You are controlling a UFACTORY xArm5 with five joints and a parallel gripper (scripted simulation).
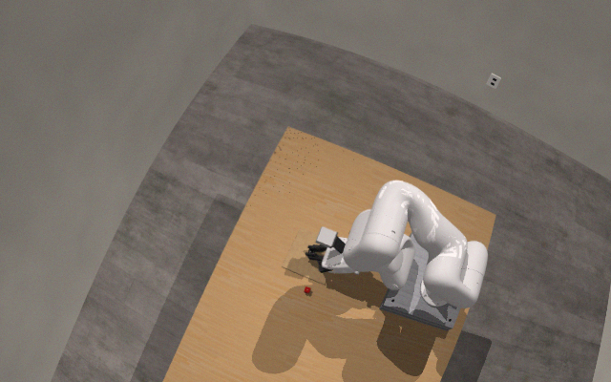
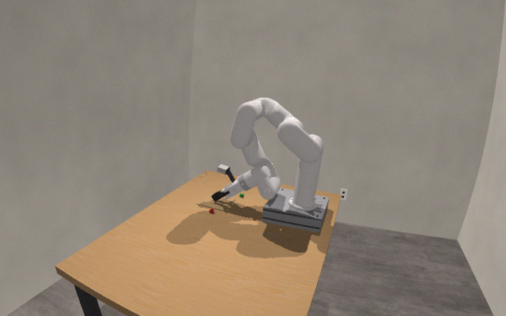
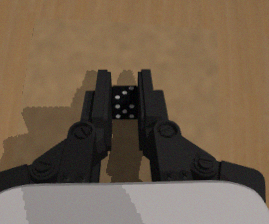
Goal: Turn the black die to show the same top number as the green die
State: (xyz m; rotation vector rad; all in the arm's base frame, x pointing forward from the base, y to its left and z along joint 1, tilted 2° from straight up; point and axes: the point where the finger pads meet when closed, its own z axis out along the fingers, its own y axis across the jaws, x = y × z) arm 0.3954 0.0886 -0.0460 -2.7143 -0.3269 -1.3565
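Note:
In the wrist view my gripper is shut on the black die, which sits between the two black fingers with a face of several white pips towards the camera. The die hangs a little above the thin tan mat. The gripper also shows in the top view and in the exterior view, tilted down over the mat. The green die lies on the table behind the gripper, close to the arm; its top face is too small to read. It is hidden under the arm in the top view.
A red die lies on the wooden table just off the mat's near edge, also in the exterior view. The arm's base stands at the table's right edge. The arm casts a wide shadow over the table.

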